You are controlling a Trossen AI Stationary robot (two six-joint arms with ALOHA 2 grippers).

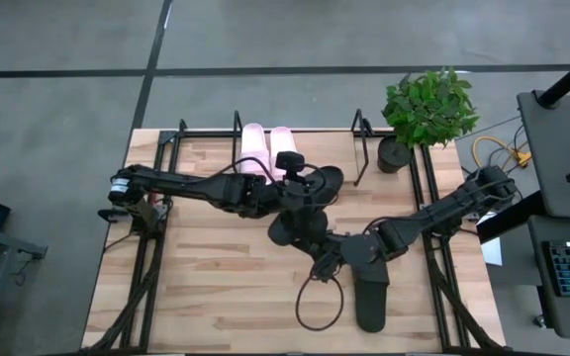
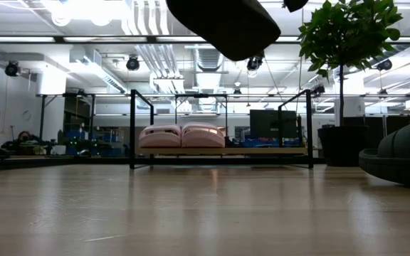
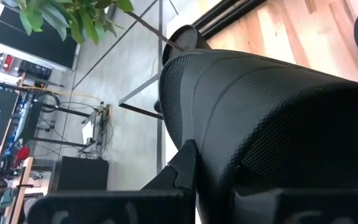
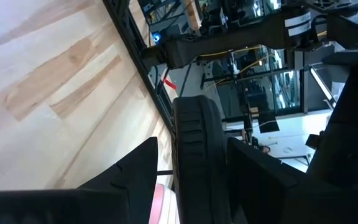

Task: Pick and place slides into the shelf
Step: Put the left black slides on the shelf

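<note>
Two pink slides (image 1: 268, 146) lie side by side in the shelf (image 1: 359, 148) at the far edge of the table, left of its middle, so the task looks about half done. Two black slides are left. One (image 3: 260, 112) hangs in the air over mid-table, clamped in the left gripper (image 3: 194, 180). The right gripper (image 4: 191, 180) straddles its sole, fingers apart with a gap on one side, which looks like a hand-over. The other black slide (image 1: 371, 302) lies near and right on the table, well apart from the shelf. Count: four slides, one shelf, two grippers.
</note>
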